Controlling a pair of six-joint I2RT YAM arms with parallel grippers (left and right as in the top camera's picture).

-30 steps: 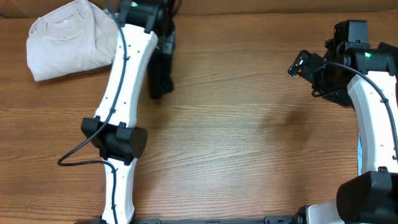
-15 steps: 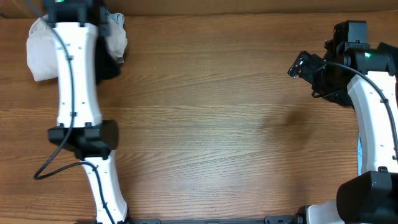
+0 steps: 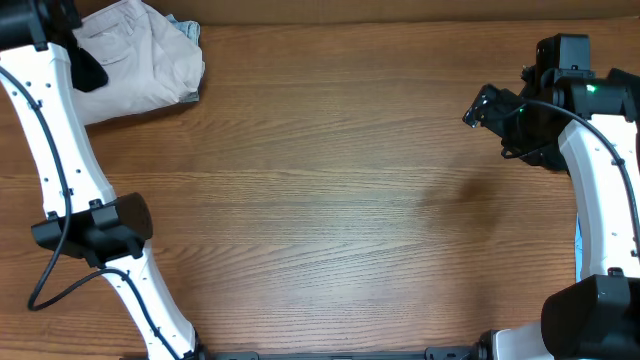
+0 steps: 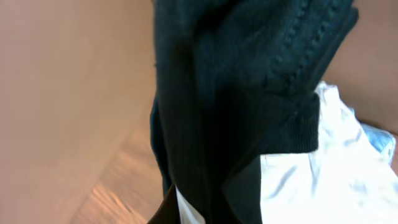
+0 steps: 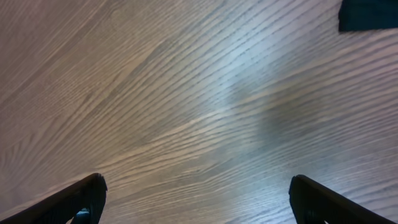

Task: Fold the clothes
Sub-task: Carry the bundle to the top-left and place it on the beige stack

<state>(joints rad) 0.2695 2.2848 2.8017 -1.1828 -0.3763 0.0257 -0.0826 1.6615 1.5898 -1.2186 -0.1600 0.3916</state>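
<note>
Right, the wooden table [image 3: 350, 200] fills most of my overhead view. The cream-white bundle [image 3: 140, 60] lies crumpled at 11 o'clock on it, by the far edge. The black garment [image 4: 236, 93] hangs limp right in front of my left wrist camera, with the bundle just behind it. My left gripper [image 3: 72, 45], at 10 o'clock, is clamped on that garment, its fingers buried in cloth. My right gripper [image 5: 196, 193], at 2 o'clock, hangs over wood with its jaws wide apart, holding nothing.
</note>
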